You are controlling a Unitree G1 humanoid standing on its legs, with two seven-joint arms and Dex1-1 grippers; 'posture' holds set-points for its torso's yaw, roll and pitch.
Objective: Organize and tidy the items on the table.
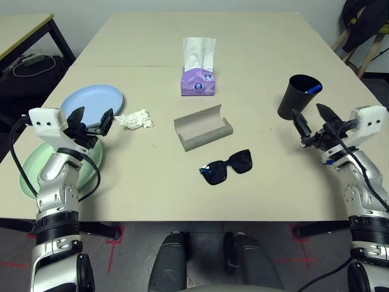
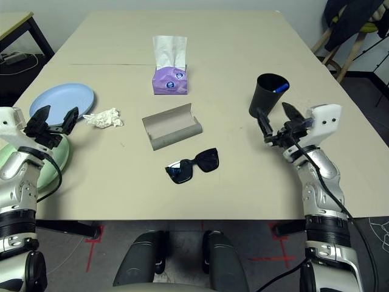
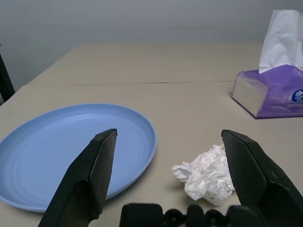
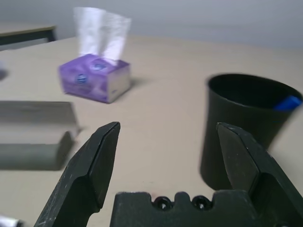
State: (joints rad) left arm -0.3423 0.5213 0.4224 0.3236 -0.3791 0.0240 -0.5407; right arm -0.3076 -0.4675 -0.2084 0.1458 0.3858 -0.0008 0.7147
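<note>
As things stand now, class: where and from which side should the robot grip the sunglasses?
Probably the bridge of the sunglasses, from straight above. They lie flat on the table, lenses to either side, so the narrow middle fits between open fingers. The right gripper, open, looks a little nearer than the left gripper.

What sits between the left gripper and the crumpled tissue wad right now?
Nothing visible. The left gripper hangs open over the near edge of the light blue plate, and the tissue wad lies on bare table just beside that plate, toward the glasses case. The stretch of tabletop between gripper and wad looks bare.
</note>
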